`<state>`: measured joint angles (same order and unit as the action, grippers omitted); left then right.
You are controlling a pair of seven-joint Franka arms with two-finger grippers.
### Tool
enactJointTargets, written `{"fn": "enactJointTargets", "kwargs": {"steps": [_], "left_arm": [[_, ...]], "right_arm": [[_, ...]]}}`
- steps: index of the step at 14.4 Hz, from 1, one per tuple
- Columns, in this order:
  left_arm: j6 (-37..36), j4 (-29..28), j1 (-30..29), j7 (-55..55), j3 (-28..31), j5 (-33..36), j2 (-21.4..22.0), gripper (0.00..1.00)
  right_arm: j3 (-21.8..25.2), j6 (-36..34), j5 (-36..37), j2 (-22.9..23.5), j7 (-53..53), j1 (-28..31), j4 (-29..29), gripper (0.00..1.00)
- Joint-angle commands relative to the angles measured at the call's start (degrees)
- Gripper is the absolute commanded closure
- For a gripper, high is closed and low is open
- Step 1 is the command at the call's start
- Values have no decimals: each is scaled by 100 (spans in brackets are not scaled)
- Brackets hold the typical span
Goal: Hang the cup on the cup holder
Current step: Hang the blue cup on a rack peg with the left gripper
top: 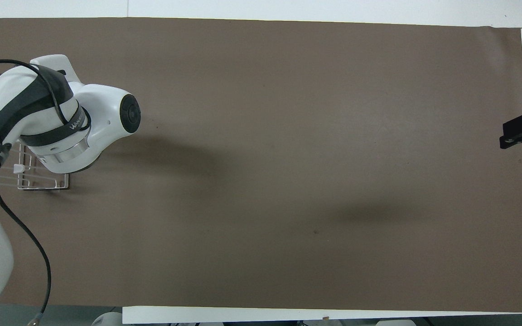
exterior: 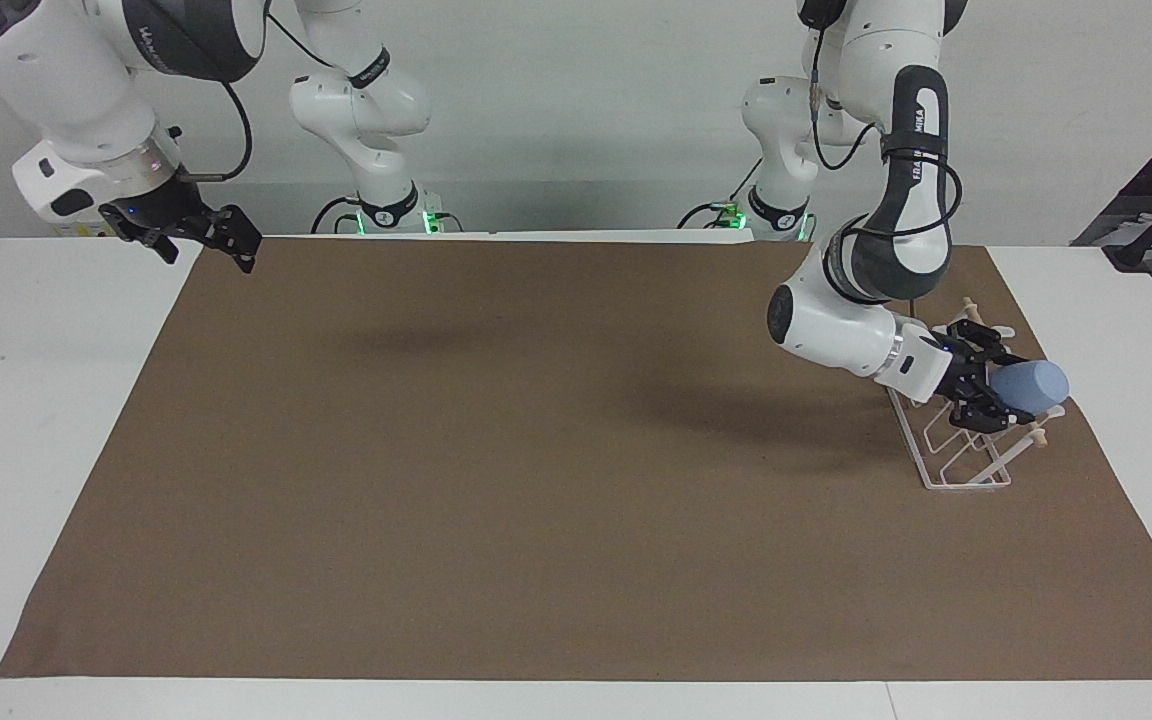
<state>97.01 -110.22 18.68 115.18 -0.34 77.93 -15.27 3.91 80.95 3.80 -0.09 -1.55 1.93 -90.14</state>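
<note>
1. The cup [exterior: 1031, 385] is held tipped on its side over the cup holder [exterior: 956, 455], which stands on the brown mat [exterior: 536, 450] at the left arm's end of the table [exterior: 36, 400].
2. The left end effector [exterior: 986, 390] is seen closed on the cup near its open end, with the cup's closed base pointed away from the wrist, toward the table's edge.
3. Whether a prong has entered the cup's mouth cannot be told; in the overhead view the grasp is hidden by the left arm, and only a sliver of the cup shows.
4. The cup is judged to be light, fairly stiff plastic with a smooth, tapered wall, so it may slip along the fingers if it is squeezed weakly.
5. A hold across the wall near the rim, as shown, is judged suitable, since the mouth is left clear for a prong.
6. The right end effector [exterior: 201, 232], open and empty, waits over the mat's corner at the right arm's end.
</note>
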Motion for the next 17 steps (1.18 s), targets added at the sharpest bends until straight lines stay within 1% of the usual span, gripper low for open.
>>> {"fn": "enactJointTargets", "kwargs": {"steps": [1, 4, 6, 11, 14, 17], "left_arm": [[-33, -8, -57, 250, -63, 117, -64, 49], [45, -8, -75, 312, -54, 117, -126, 49], [168, -8, -224, 356, -54, 117, -169, 49], [502, -43, -329, 356, -72, 100, -178, 49], [547, -69, -321, 356, -72, 91, -170, 49], [547, -104, -321, 339, -81, 47, -161, 46]], "right_arm": [[-13, -97, 15, -70, 128, -8, 5, 1], [-22, -88, 6, -79, 128, -26, -30, 1], [-22, -88, 6, -105, 128, -26, -65, 1], [-22, -88, 6, -105, 128, -25, -65, 1], [-22, -88, 6, -105, 120, -26, -65, 1], [-22, -88, 6, -105, 119, -26, -65, 1]]}}
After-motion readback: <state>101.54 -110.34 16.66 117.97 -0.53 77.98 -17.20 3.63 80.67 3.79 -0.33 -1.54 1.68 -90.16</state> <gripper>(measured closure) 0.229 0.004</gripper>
